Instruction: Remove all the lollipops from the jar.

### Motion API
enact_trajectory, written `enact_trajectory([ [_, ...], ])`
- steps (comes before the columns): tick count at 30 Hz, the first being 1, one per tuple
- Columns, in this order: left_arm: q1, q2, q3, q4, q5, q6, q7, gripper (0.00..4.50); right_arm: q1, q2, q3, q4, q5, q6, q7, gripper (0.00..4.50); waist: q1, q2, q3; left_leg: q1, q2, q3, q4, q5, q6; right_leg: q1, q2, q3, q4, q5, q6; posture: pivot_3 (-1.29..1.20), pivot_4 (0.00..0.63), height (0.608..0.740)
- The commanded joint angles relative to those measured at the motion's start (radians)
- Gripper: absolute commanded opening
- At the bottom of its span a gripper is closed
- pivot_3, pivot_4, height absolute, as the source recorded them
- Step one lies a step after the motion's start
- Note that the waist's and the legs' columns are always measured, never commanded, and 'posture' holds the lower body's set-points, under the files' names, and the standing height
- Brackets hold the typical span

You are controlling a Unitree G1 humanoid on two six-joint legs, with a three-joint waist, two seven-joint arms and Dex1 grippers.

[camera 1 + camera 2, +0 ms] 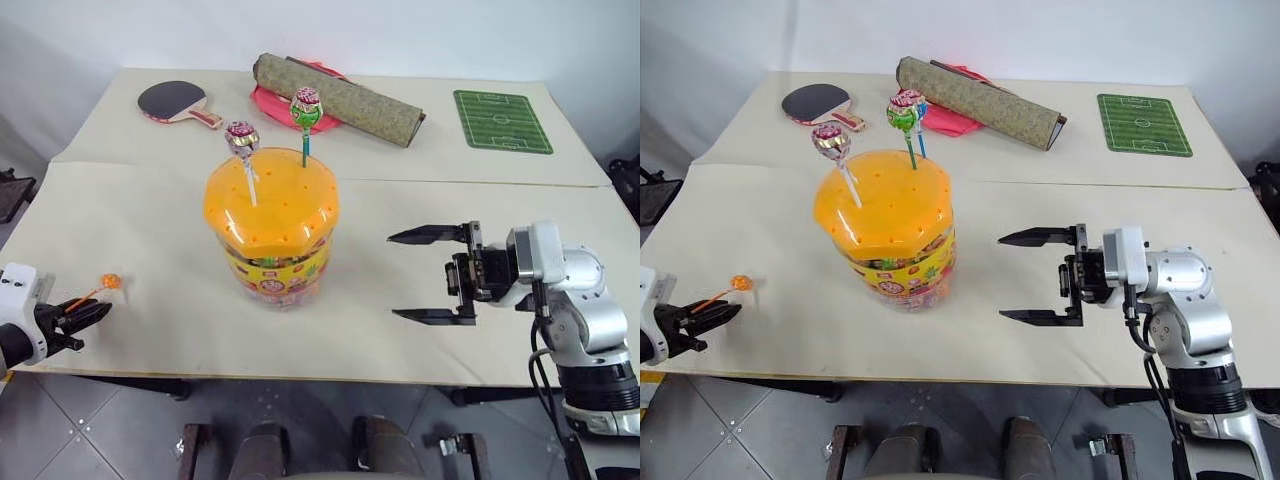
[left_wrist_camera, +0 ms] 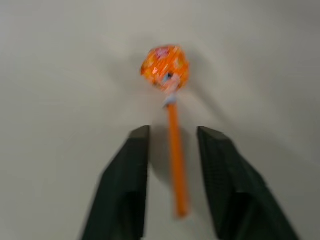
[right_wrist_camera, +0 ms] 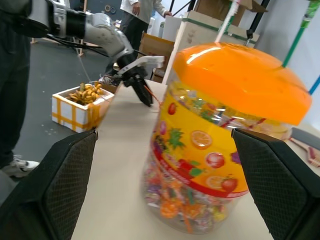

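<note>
A: Nearest entry first. We log the left claw (image 1: pixel 88 318) at about 8 o'clock from the jar (image 1: pixel 271 228), low over the near edge of the tabletop (image 1: pixel 150 330). Its fingers (image 2: pixel 125 175) are spread, one on each side of the orange stick, neither pressing it.

B: Agreed. The orange lollipop (image 2: pixel 165 67) tilts down towards the tabletop, head pointing away from that claw, well apart from the jar.

A: Right claw (image 1: pixel 432 276) at 3 o'clock from the jar, pointing at it side-on, fingers spread wide and pinching nothing. A clear gap separates it from the jar wall.

B: We note the jar upright mid-tabletop, orange domed lid on. A purple-pink lollipop (image 1: pixel 242 138) and a green lollipop (image 1: pixel 306 108) stand in the lid holes; a blue stick shows just behind the green one in the right eye view.

A: At 12 o'clock, beyond the jar: a table tennis paddle (image 1: pixel 176 102), a rolled mat (image 1: pixel 340 98) lying across a red plate (image 1: pixel 272 104), and a green football-pitch mat (image 1: pixel 502 121).
</note>
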Motion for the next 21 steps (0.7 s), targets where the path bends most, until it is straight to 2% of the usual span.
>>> enact_trajectory([
  [1,-0.042,0.068,0.098,0.04,-0.049,0.019,-0.11,2.85,-0.002,-0.012,-0.06,-0.079,0.072,0.062,-0.066,4.5,-0.002,0.0,0.0,0.0,0.0,0.001,0.0,0.0,0.0,0.0,0.0,0.0,0.0,0.0,0.0,0.0,0.15,0.74],
  [2,-0.071,0.101,0.111,0.066,-0.049,-0.05,-0.185,3.14,-0.005,-0.016,-0.076,-0.108,0.109,0.094,-0.088,4.5,-0.002,0.0,0.0,0.0,0.0,0.002,0.0,0.0,0.0,0.0,0.0,0.0,0.0,0.0,0.0,0.0,0.15,0.74],
  [4,-0.145,0.142,0.135,0.102,-0.054,-0.213,-0.34,3.14,-0.008,-0.023,-0.106,-0.155,0.17,0.149,-0.137,4.5,-0.001,0.0,0.0,0.0,0.001,0.002,0.0,0.0,0.0,-0.001,0.001,0.0,0.0,0.0,0.0,0.0,0.15,0.74],
  [7,-0.268,0.149,0.127,0.123,-0.112,-0.29,-0.488,3.14,0.014,-0.032,-0.14,-0.192,0.196,0.179,-0.171,4.5,0.005,0.0,0.0,0.0,0.0,0.003,0.0,-0.001,0.0,-0.001,0.0,-0.001,0.0,0.0,0.0,0.0,0.15,0.74],
  [10,-0.466,0.102,0.018,0.018,-0.19,-0.254,-0.49,3.7,0.044,-0.031,-0.17,-0.22,0.203,0.192,-0.213,4.5,0.014,0.0,0.0,0.0,-0.001,0.005,0.001,-0.002,0.002,0.0,-0.001,-0.002,-0.001,0.0,0.0,0.0,0.15,0.74],
  [12,-0.566,0.054,-0.056,-0.053,-0.228,-0.207,-0.474,4.37,0.048,-0.018,-0.173,-0.236,0.194,0.186,-0.24,4.5,0.014,-0.001,0.0,0.0,-0.001,0.005,0.002,-0.002,0.002,0.0,-0.001,-0.002,0.0,0.001,0.001,0.0,0.15,0.74],
  [13,-0.617,0.02,-0.1,-0.095,-0.252,-0.177,-0.455,4.48,0.048,-0.006,-0.175,-0.249,0.199,0.188,-0.27,4.5,0.014,-0.001,0.0,0.0,-0.001,0.005,0.002,-0.002,0.002,0.0,-0.001,-0.002,0.0,0.001,0.002,0.0,0.15,0.74],
  [17,-0.778,-0.147,-0.229,-0.176,-0.277,-0.118,-0.349,4.48,0.067,0.016,-0.181,-0.282,0.18,0.174,-0.327,4.5,0.014,-0.001,0.0,0.0,-0.001,0.006,0.004,-0.002,0.002,0.0,-0.001,-0.001,0.001,0.001,0.002,0.0,0.15,0.74],
  [21,-0.815,-0.2,-0.305,-0.217,-0.283,-0.032,-0.317,4.48,0.082,0.01,-0.181,-0.285,0.16,0.173,-0.337,4.5,-0.005,-0.001,0.0,0.0,-0.001,0.007,0.003,-0.002,0.003,0.0,0.0,0.0,0.001,0.001,0.003,0.0,0.15,0.74],
])
